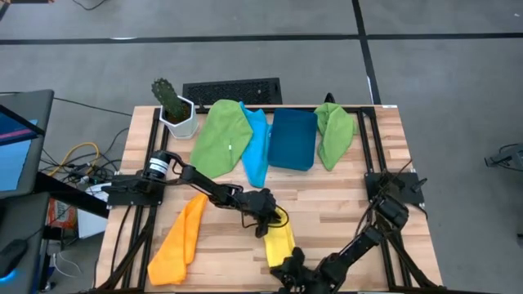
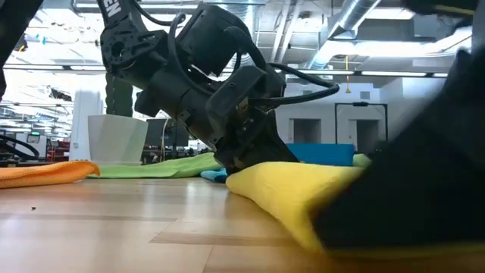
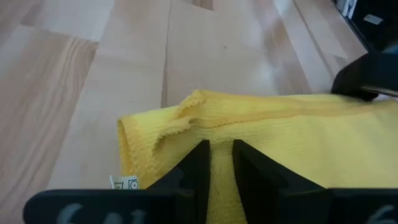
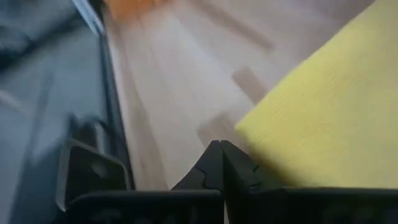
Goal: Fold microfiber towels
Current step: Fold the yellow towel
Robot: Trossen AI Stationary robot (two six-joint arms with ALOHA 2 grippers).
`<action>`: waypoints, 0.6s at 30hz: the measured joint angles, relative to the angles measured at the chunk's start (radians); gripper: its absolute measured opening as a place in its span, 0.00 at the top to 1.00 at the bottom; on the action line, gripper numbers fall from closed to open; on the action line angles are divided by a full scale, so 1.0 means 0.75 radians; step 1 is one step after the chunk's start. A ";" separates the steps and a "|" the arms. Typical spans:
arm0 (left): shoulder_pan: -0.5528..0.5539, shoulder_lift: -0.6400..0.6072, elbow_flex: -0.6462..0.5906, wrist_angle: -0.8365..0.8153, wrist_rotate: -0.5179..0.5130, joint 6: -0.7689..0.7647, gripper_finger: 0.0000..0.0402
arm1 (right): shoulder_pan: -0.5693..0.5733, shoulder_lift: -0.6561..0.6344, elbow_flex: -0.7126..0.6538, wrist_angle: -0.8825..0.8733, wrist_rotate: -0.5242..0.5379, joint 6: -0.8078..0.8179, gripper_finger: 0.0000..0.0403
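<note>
A yellow towel lies folded in a long strip on the wooden table, near the front middle. My left gripper is shut on its far end. My right gripper is shut at the towel's near end, by a corner. An orange towel lies bunched at the front left. Two green towels and a light blue towel lie at the back. My left gripper pinches the yellow towel's far end between its two fingers, several layers at a fold. The fingers slant down from the table's left and far side. The towel's length rests on the table. My right gripper's shut fingers stand beside the towel's near corner; I cannot tell whether they touch it.
A dark blue bin sits at the back between the light blue and the right green towel. A cactus in a white pot stands at the back left, and a keyboard lies beyond the far edge. Bare wood shows at the right.
</note>
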 joint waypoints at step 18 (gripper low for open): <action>0.005 -0.003 0.003 -0.011 0.015 0.010 0.84 | -0.013 -0.046 0.125 -0.355 0.226 -0.146 0.95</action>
